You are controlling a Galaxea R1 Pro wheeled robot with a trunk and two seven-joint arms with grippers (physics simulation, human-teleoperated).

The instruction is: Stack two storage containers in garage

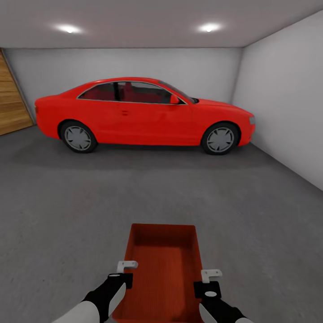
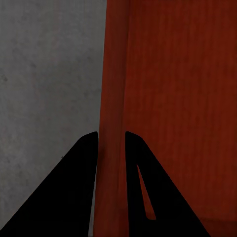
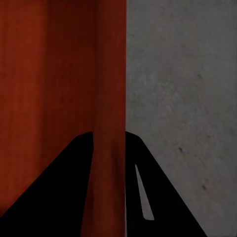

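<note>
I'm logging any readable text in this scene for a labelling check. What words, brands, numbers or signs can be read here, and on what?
None can be read.
Car: no plate, badge or lettering visible on the side facing the camera.
Bin: plain ribbed orange-red surface, no label; same in both wrist views.
Walls, wooden door and floor: no signs or markings.
Left tool and right tool: no print visible.
</note>
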